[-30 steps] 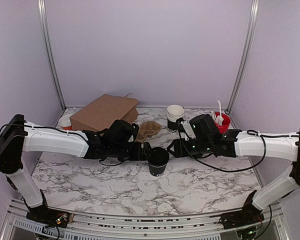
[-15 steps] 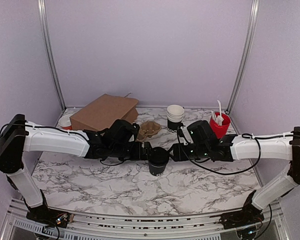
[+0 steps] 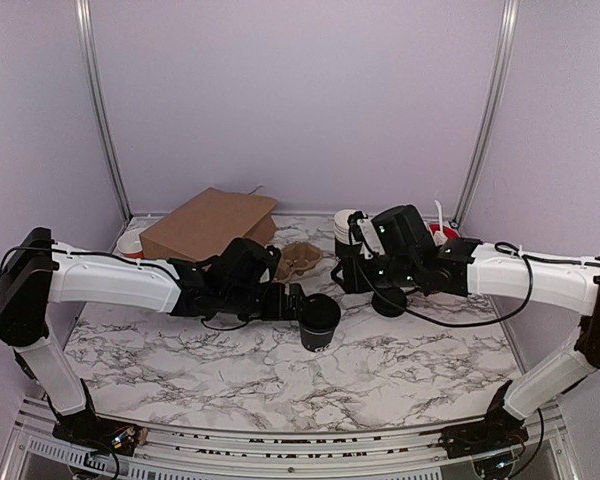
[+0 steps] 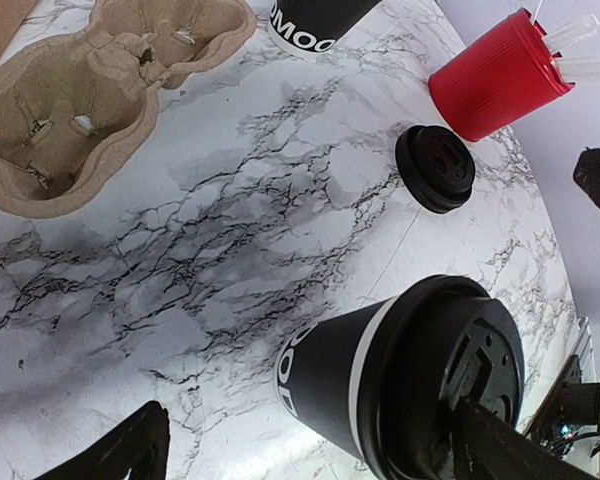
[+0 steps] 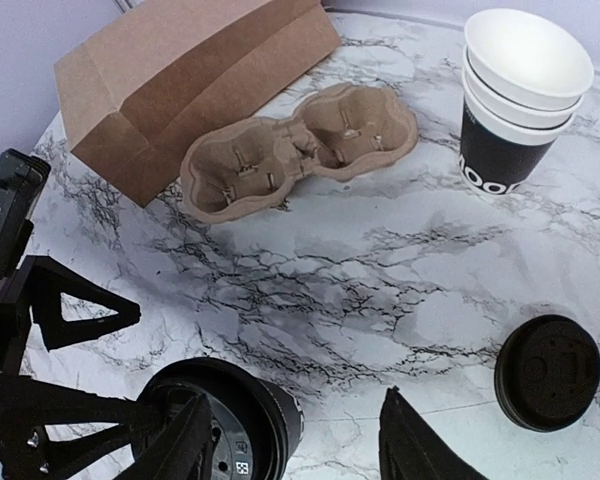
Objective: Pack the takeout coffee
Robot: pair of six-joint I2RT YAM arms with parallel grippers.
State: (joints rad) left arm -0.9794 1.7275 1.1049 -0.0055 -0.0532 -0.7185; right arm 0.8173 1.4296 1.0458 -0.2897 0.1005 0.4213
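The takeout coffee (image 3: 318, 322) stands upright near the middle of the desk (image 3: 420, 370), lid on, with the cardboard carrier (image 3: 300, 260) at about 12 o'clock from it and a loose lid (image 3: 388, 303) toward 3 o'clock. The left claw (image 4: 310, 435) is spread wide, one finger at the cup's lid and the other clear of the cup, not clamping it. The right claw (image 5: 300, 440) hangs half-spread over bare marble, holding nothing. The paper wall likely dents under a hard squeeze and the smooth sleeve may slip. Whether it is filled cannot be seen. Best to grip gently just below the lid, where the rim stiffens the wall, and keep it upright.
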